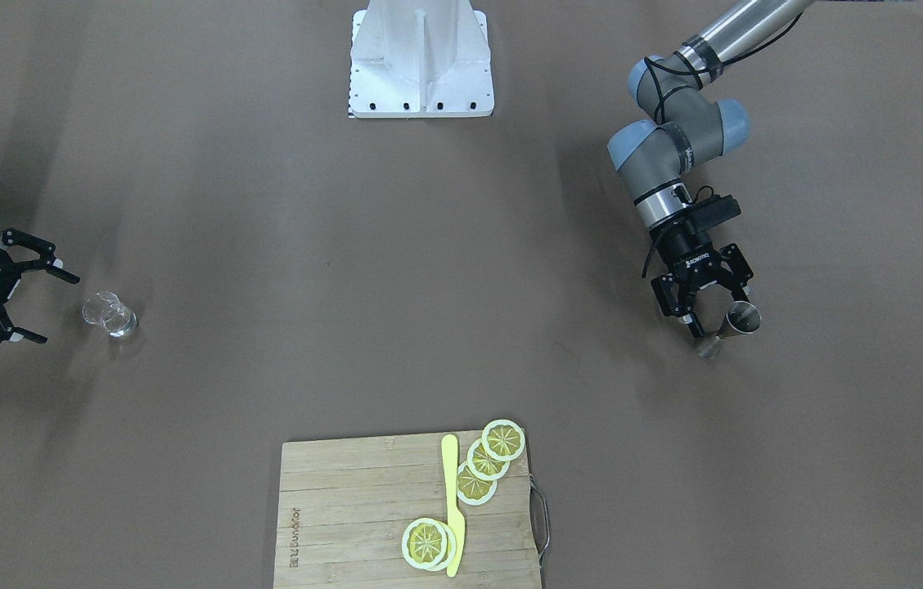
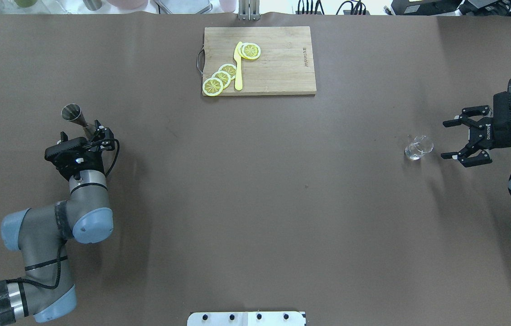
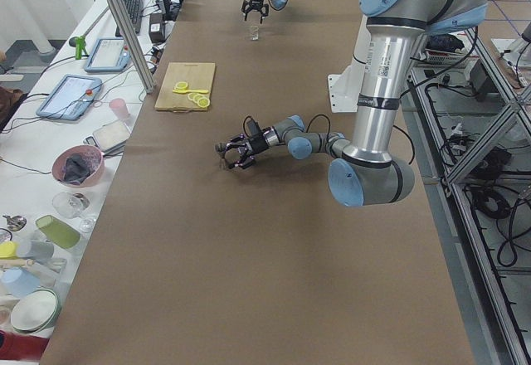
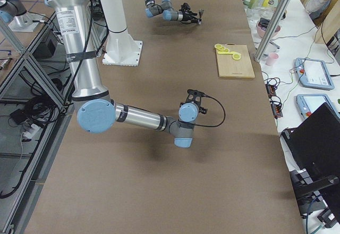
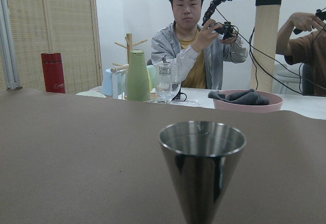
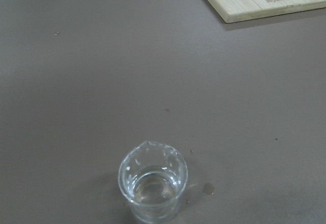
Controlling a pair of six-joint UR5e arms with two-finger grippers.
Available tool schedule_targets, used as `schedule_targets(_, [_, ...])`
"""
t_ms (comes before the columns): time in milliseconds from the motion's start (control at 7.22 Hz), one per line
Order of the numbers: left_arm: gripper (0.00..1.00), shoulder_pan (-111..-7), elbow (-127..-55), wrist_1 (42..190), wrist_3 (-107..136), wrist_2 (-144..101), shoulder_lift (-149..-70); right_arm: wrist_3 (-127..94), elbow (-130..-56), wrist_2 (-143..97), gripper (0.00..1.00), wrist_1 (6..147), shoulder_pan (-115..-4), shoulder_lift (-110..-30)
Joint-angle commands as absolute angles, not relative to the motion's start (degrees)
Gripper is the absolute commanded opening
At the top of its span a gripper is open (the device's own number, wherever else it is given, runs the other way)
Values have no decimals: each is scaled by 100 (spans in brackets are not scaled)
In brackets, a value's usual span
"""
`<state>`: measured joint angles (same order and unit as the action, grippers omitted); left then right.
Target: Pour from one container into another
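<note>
A small metal jigger [image 1: 738, 321] stands upright at the robot's left side of the table, also seen in the overhead view [image 2: 73, 114]. My left gripper [image 1: 719, 315] is open, low over the table, its fingers on either side of the jigger's lower part. The left wrist view shows the jigger [image 5: 201, 163] close and centred, with no fingers in frame. A small clear glass beaker [image 2: 418, 147] with a little clear liquid stands on the robot's right side. My right gripper [image 2: 445, 139] is open, a short way off the beaker [image 6: 153, 183], with nothing in it.
A wooden cutting board [image 2: 278, 68] with lemon slices [image 2: 221, 78] and a yellow knife [image 2: 238, 65] lies at the far middle edge. The robot's white base [image 1: 420, 65] stands at the near middle. People sit beyond the table's far edge, by a pink bowl [image 5: 254, 102].
</note>
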<state>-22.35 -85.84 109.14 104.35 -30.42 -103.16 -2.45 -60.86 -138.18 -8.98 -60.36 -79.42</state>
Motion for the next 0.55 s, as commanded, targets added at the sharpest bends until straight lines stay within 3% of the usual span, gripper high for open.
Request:
schedule_targets(0, [93, -2276, -8534, 10907, 10433, -3050, -10336, -264, -6100, -13693, 100, -905, -6021, -7963])
schedule_targets(138, [92, -2285, -8534, 10907, 10424, -3041, -10336, -272, -6100, -13693, 100, -914, -5986, -7954])
schedule_targets(415, [81, -2329, -8525, 10907, 10398, -3050, -10362, -272, -6100, -13693, 100, -914, -5837, -7954])
